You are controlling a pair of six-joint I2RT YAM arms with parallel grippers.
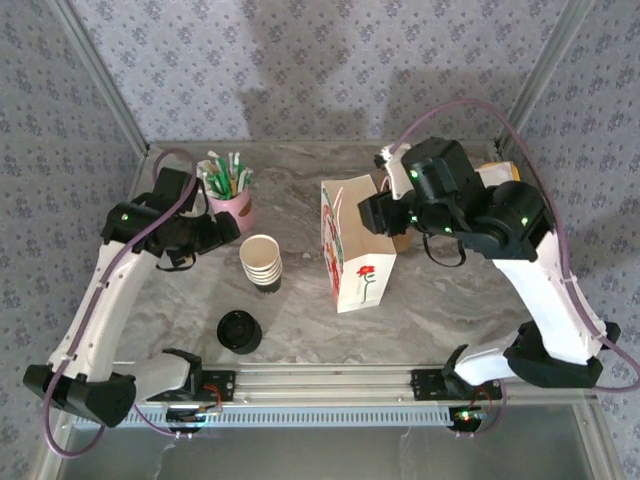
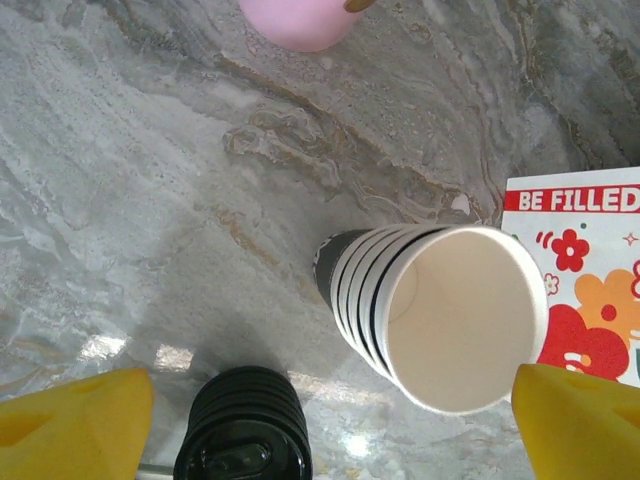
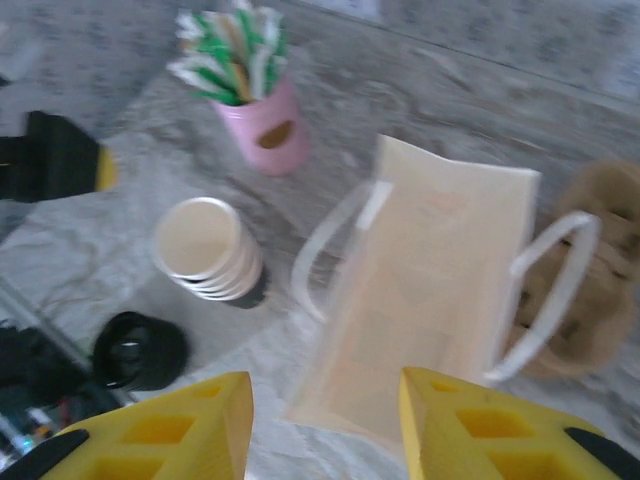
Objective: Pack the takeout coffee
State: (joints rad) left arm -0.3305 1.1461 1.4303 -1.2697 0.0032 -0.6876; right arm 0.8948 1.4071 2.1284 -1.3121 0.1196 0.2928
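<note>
Nothing packed when I checked. Black lids stood stacked on the bench, well apart from the paper bag. Left hand hung open and empty above the black lids and the cup stack. Right hand was open and empty over the bag.

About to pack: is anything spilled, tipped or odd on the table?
Nothing stands out. The paper bag stands upright and open, the cup stack and pink straw cup are upright, the black lids sit nearby, and no spill shows.
</note>
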